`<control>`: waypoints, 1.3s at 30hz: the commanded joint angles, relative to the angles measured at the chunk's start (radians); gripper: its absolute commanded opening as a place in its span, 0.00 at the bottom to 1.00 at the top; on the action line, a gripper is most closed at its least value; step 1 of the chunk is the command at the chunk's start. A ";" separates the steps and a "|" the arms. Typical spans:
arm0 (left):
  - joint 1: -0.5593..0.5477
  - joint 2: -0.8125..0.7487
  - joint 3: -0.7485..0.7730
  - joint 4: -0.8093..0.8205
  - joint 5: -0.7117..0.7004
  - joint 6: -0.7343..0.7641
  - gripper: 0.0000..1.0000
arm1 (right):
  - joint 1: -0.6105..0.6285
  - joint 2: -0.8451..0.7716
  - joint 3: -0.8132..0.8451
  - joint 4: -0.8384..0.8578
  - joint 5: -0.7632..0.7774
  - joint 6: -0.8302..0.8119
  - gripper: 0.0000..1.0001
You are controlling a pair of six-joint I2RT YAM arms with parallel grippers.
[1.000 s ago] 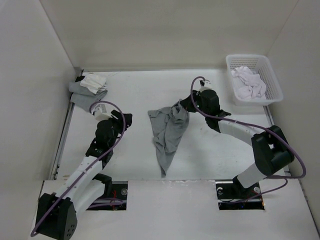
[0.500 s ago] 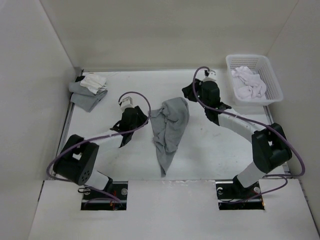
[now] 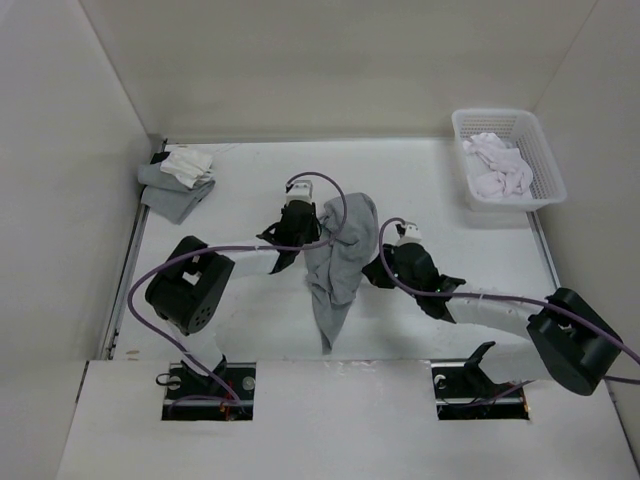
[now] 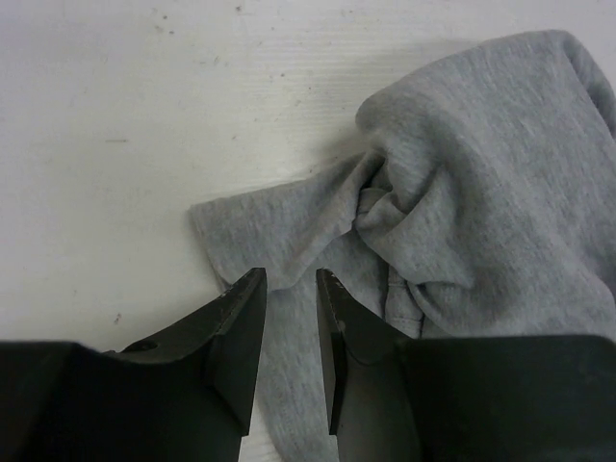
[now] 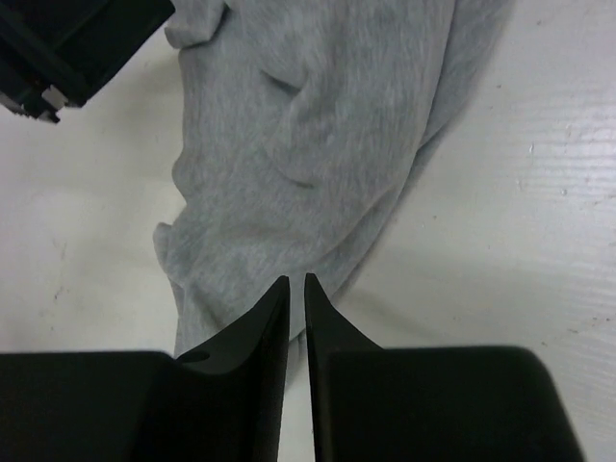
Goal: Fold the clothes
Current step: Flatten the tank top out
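The clothes, a light-grey T-shirt (image 3: 335, 265), lie crumpled mid-table, bunched at the top and tapering toward the near edge. My left gripper (image 3: 306, 240) is at its upper left side. In the left wrist view the gripper (image 4: 291, 284) is open with a modest gap, hovering over a flat edge of the shirt (image 4: 462, 192). My right gripper (image 3: 370, 270) is at the shirt's right side. In the right wrist view its jaws (image 5: 296, 282) stand almost together with a thin slit, tips at the hem of the shirt (image 5: 308, 144), nothing visibly pinched.
A white basket (image 3: 545, 150) with white garments (image 3: 497, 165) stands at the back right. A folded grey cloth (image 3: 170, 195) with a white cloth (image 3: 188, 163) on it lies at the back left. The left arm's black body (image 5: 67, 38) shows in the right wrist view.
The left arm swung right to the shirt and its jaws narrowed. The right gripper let go of the shirt's top and dropped nearer along its right side. The shirt slumped.
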 commanded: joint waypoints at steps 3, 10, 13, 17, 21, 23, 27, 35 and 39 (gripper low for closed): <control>-0.017 0.062 0.094 -0.029 -0.096 0.177 0.27 | 0.025 -0.030 -0.025 0.105 0.014 0.035 0.16; -0.015 0.101 0.138 -0.094 -0.104 0.223 0.29 | 0.068 -0.041 -0.047 0.122 0.009 0.035 0.24; -0.018 0.091 0.131 -0.103 -0.103 0.225 0.29 | 0.085 -0.027 -0.057 0.139 0.010 0.041 0.31; -0.020 0.081 0.114 -0.099 -0.097 0.225 0.30 | 0.101 0.001 -0.057 0.153 0.010 0.047 0.34; -0.021 0.091 0.119 -0.094 -0.071 0.231 0.30 | 0.111 0.012 -0.053 0.157 0.011 0.052 0.35; -0.020 0.096 0.122 -0.095 -0.067 0.231 0.27 | 0.118 0.012 -0.051 0.158 0.014 0.055 0.36; -0.009 0.094 0.120 -0.103 -0.067 0.222 0.21 | 0.119 0.013 -0.062 0.158 0.030 0.073 0.43; -0.006 0.091 0.115 -0.125 -0.067 0.220 0.32 | 0.119 0.087 -0.056 0.156 0.052 0.127 0.53; -0.014 0.110 0.117 -0.128 -0.046 0.219 0.26 | 0.119 0.147 -0.034 0.174 0.047 0.128 0.54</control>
